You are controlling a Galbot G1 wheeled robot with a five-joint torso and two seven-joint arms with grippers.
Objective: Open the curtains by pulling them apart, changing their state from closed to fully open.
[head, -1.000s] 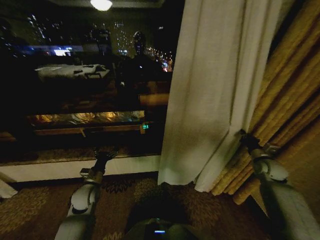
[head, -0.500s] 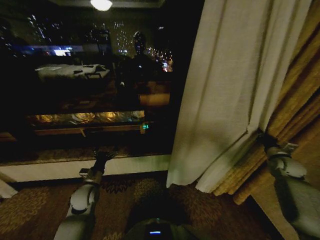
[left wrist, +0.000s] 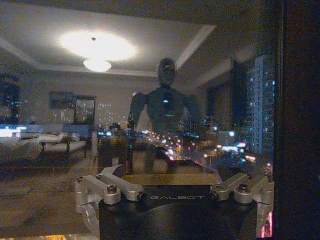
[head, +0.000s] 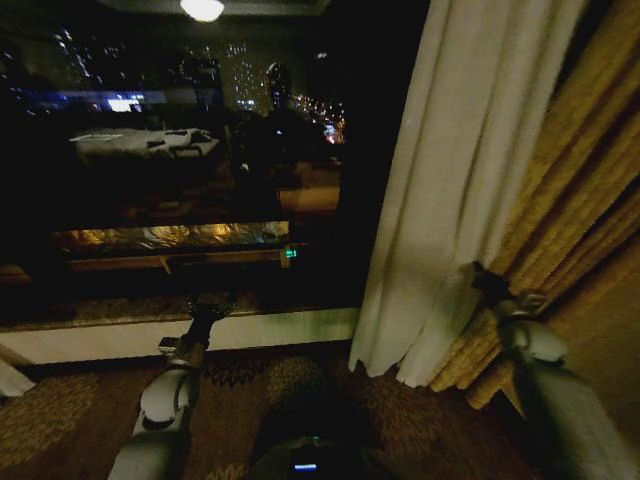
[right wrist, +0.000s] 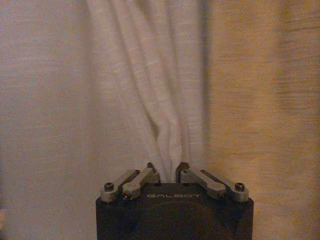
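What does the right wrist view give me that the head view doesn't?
Right wrist view: the right gripper closed on a bunched fold of the sheer curtain. Head view: the bare dark window, the left gripper low by the sill, and the curtain's hem above the carpet. Both: the curtain beside the golden drape.

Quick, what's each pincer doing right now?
Left pincer: open, holding nothing, low by the window.
Right pincer: shut on the sheer curtain.

I read the curtain (head: 455, 190) as cream-white, vertically pleated; golden-yellow drapes (head: 580, 200) beside it; brown floral-patterned carpet (head: 60, 420) under it; black gripper bodies.
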